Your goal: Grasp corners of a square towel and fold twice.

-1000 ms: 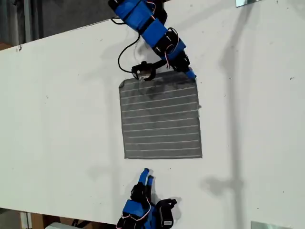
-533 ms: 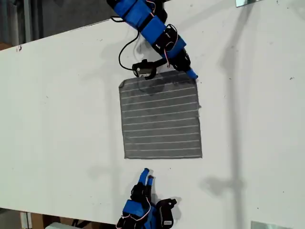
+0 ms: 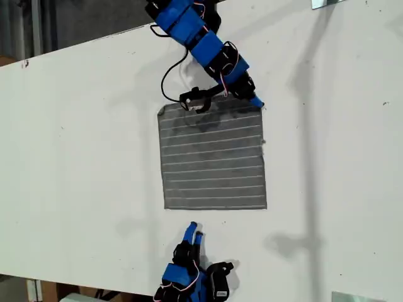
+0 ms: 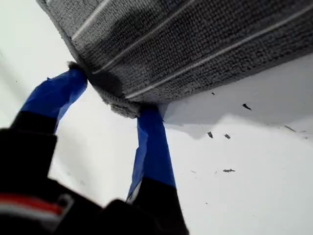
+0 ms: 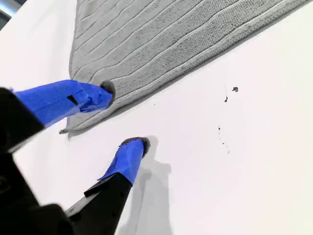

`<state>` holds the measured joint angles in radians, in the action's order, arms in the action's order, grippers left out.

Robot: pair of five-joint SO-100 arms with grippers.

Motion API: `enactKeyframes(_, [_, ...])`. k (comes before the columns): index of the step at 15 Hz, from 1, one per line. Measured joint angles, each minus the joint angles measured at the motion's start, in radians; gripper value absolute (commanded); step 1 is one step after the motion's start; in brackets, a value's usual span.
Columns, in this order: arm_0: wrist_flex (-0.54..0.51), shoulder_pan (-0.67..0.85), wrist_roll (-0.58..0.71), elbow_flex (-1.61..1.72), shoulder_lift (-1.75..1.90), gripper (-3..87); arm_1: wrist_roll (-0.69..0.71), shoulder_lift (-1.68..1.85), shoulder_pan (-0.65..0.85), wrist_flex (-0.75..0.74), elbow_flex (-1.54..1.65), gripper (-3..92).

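The towel [image 3: 213,157] lies flat on the white table [image 3: 82,157]. Only the first wrist view shows the first gripper [image 4: 115,98] clamped on a towel corner [image 4: 120,105]; the exterior view hides this. The second gripper [image 5: 120,117] stands open beside another corner. No writing is readable.

Robotics lab, bare white table [image 3: 75,157], blue arms

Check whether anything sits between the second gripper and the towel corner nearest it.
Nothing visible does. My second gripper is open over bare table, one finger already over the towel beside its corner.
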<state>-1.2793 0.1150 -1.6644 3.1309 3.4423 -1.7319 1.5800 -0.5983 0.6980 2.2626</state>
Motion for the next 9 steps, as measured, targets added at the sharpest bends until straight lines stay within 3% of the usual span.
enactKeyframes(1, [0.000, 0.000, 0.000, 0.000, 0.000, 18.4, 0.009, -0.023, 0.006, 0.002, -0.026, 2.4])
enactKeyframes(2, [0.000, -0.002, 0.000, 0.000, 0.000, 18.4, 0.012, -0.035, 0.011, 0.012, -0.048, -0.1])
enactKeyframes(5, [0.009, -0.025, 0.000, 0.000, 0.003, 15.9, 0.021, -0.069, 0.029, 0.072, -0.124, -0.1])
enactKeyframes(9, [0.098, -0.124, 0.015, -0.143, -0.066, 15.6, 0.031, -0.069, 0.035, 0.104, -0.147, -0.1])
